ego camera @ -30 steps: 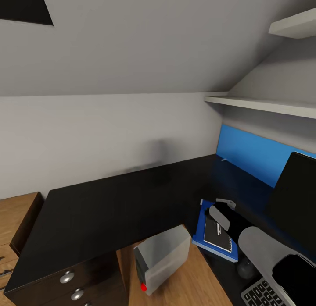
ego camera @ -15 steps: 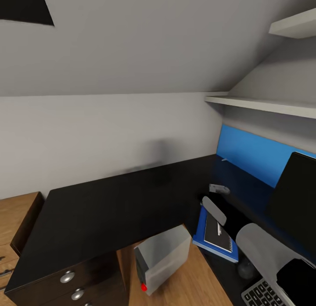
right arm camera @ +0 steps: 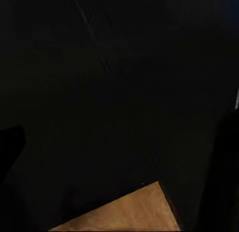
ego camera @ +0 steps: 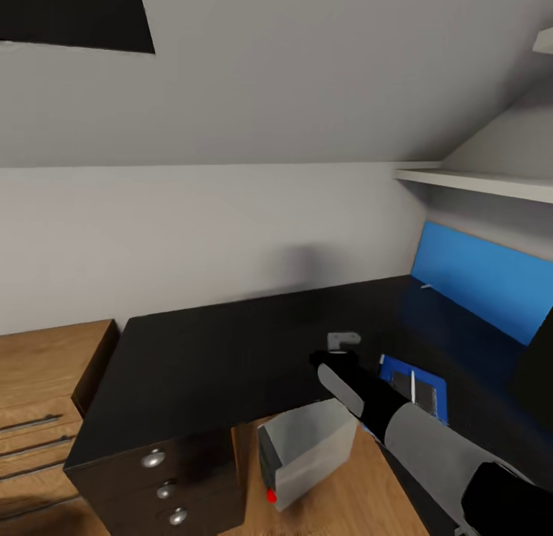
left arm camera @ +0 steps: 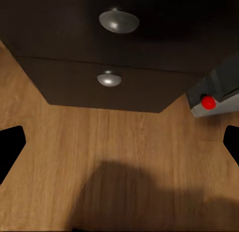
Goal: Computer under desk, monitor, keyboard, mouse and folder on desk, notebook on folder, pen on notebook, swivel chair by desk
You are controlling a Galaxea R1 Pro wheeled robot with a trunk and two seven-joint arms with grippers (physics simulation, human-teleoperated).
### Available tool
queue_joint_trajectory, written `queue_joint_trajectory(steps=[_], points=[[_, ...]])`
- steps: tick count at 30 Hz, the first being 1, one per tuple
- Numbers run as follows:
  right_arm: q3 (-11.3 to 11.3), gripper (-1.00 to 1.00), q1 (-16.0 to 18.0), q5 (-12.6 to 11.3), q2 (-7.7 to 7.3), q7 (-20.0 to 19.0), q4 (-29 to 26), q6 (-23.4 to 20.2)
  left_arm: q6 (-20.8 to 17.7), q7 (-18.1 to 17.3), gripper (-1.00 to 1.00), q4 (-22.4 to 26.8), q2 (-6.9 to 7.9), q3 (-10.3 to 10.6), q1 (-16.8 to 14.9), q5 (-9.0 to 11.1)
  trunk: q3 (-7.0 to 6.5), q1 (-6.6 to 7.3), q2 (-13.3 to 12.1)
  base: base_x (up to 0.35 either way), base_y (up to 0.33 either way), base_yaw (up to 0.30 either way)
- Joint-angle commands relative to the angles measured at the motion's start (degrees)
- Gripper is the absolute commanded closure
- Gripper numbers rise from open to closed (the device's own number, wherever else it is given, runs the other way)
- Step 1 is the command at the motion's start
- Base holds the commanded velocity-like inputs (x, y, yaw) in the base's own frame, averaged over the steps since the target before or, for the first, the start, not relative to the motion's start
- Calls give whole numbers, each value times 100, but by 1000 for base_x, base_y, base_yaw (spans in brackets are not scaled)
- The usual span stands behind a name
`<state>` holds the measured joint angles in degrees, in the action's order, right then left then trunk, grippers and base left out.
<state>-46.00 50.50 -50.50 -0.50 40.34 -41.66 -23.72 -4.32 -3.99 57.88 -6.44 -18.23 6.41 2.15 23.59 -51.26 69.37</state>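
Glossy black bench (ego camera: 230,352), frame centre: right pincer (ego camera: 343,342) above, grip state unclear; light, thin pen (ego camera: 412,385) atop notebook (ego camera: 418,390), best pinched mid-length.

Soft, even simulator light in the head view; the right wrist view was much darker.

The head view was bright and diffuse with no visible lamp; a faint grey shadow smudged the pale wall (ego camera: 299,256) above the desk (ego camera: 207,352), whose glossy black top carried a weak blue sheen near the blue wall panel (ego camera: 484,286). The render was slightly soft, with straight lines leaning toward the frame edges. In the left wrist view a broad blurred shadow lay on the wooden floor (left arm camera: 74,142), and the drawer knobs (left arm camera: 118,20) caught small highlights. The right wrist view was almost wholly black, with faint streaks of glare on the desktop (right arm camera: 99,92) and one lit wedge of floor.
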Motion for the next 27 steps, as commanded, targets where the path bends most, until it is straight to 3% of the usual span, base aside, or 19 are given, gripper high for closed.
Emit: queue_joint_trajectory(steps=[1,7,14,16,22,25,27], points=[[-75,-100,0,-22,29,39,-9,-26,-43,-42,-100,-1,-7,-21,0,23,6,2,4,-236,0,277],[-262,-100,-111,-13,261,43,-9,-6,-44,-24,-100,-221,64,-9,0,24,6,2,4,-296,0,277],[-314,-100,-243,5,530,38,-9,10,-18,-10,-100,-311,148,-6,0,37,6,2,4,-302,0,278],[-454,-100,-380,104,650,36,-5,34,123,-5,-100,-327,162,-7,0,39,6,2,4,-99,0,278],[-820,-100,-722,444,694,31,6,432,342,6,-100,-390,168,-24,0,37,16,2,4,-34,0,274],[-1088,-100,-1026,758,699,38,37,1004,458,24,-100,-487,169,-30,0,28,26,2,4,-7,0,267],[-1130,-100,-1167,811,700,34,52,1122,572,27,-100,-554,169,-30,0,25,33,2,4,-2,0,264]])
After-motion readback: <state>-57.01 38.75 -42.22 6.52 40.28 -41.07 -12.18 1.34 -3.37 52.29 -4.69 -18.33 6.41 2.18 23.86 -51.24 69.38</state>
